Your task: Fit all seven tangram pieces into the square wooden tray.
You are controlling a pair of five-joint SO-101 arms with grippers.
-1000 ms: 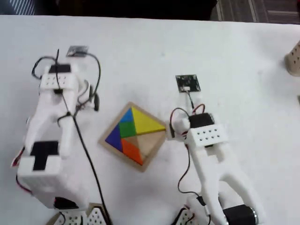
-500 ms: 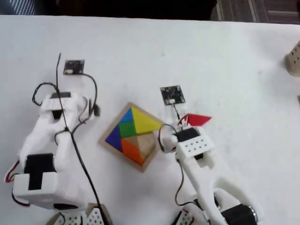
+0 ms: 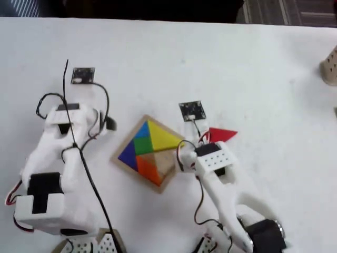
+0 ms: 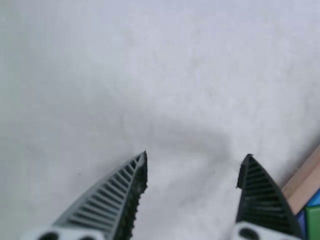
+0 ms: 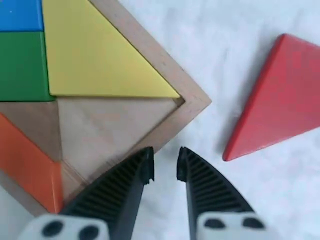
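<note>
The square wooden tray (image 3: 167, 169) lies cornerwise mid-table, holding yellow (image 3: 160, 135), green, blue and orange (image 3: 148, 169) pieces. A triangular slot (image 5: 107, 130) in it shows bare wood. A red triangle (image 3: 221, 135) lies flat on the table just off the tray's right corner, also red triangle (image 5: 280, 95) up close. My right gripper (image 5: 164, 164) hovers over the tray rim (image 5: 192, 102) beside that slot, shut but for a narrow slit, holding nothing. My left gripper (image 4: 195, 162) stands open above bare table, left of the tray corner (image 4: 305, 182).
The right arm (image 3: 213, 158) stands just right of the tray, and the left arm (image 3: 68, 126) stands to its left with loose cables. A pale object (image 3: 330, 66) sits at the far right edge. White table stretches behind the tray.
The right arm has swung toward the tray, uncovering the red triangle on the table. The left arm pulled back and turned early on. Both have hardly moved in the last half second.
</note>
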